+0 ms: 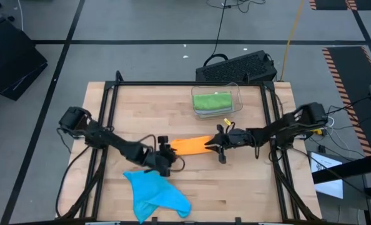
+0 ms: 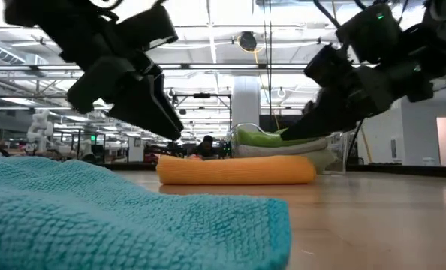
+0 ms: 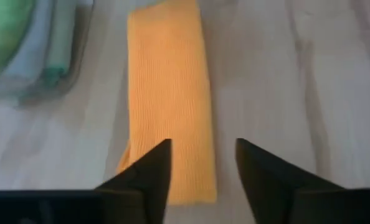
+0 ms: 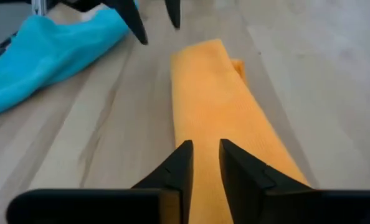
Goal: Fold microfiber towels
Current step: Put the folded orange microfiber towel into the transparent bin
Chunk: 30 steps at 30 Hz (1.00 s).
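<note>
- The left claw [image 1: 167, 152] hangs just above the near end of a long, narrow folded orange microfiber towel [image 1: 190, 145], its two dark fingers [image 3: 149, 177] spread apart with nothing between them; the left wrist view shows the towel's end lying under the gap.
- The right claw [image 1: 218, 142] sits over the opposite end of the same orange towel, its fingers [image 4: 177, 169] drawn close together with only a thin gap, tips pointing down over the cloth. They pinch no fabric.
- The orange towel lies flat on the light wooden tabletop [image 1: 248, 187] as a strip stretched between the two claws, near the middle.
- A crumpled blue microfiber towel [image 1: 154, 194] lies unfolded near the tabletop's front edge, just beside the left arm.
- A clear plastic bin [image 1: 236, 94] stands toward the back of the tabletop, holding a folded green towel [image 1: 212, 100] on top of paler cloths.
- A bulky black case [image 1: 235, 67] lies on the floor behind the tabletop.
</note>
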### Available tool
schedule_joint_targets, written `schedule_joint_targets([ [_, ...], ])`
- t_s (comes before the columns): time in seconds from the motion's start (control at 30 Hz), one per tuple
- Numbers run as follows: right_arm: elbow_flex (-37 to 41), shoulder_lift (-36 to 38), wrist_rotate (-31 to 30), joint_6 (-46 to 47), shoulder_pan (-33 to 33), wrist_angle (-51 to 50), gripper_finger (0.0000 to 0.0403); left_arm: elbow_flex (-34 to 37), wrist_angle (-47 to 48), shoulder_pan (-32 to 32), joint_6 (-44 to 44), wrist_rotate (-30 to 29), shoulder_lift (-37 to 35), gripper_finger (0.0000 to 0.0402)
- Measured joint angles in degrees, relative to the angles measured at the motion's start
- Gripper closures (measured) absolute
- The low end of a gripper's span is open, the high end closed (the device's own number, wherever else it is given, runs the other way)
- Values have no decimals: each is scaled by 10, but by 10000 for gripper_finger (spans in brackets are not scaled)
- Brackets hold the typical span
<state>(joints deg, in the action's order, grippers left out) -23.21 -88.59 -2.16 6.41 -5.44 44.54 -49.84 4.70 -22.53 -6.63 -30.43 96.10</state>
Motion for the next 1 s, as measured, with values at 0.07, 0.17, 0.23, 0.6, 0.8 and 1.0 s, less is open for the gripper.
schedule_joint_targets([
  [0.07, 4, 19, -9, 0, -6, -16, 323, -3, -4, -16, 10, -16, 19, 195],
  [0.17, 18, 38, -9, 3, -14, -16, 314, -1, -2, -22, 12, -26, 50, 162],
  [0.23, 25, 44, -10, 8, -17, -15, 310, -1, 5, -17, 15, -29, 64, 154],
  [0.6, 32, 51, -32, 10, -37, -5, 307, -2, 25, 66, 22, 27, 76, 212],
  [0.8, 1, 49, -97, -25, -59, -76, 296, -4, 13, 114, 42, 99, 78, 280],
  [1.0, -6, 32, -97, -81, -60, -132, 254, -2, -14, 146, 70, 130, 76, 363],
])
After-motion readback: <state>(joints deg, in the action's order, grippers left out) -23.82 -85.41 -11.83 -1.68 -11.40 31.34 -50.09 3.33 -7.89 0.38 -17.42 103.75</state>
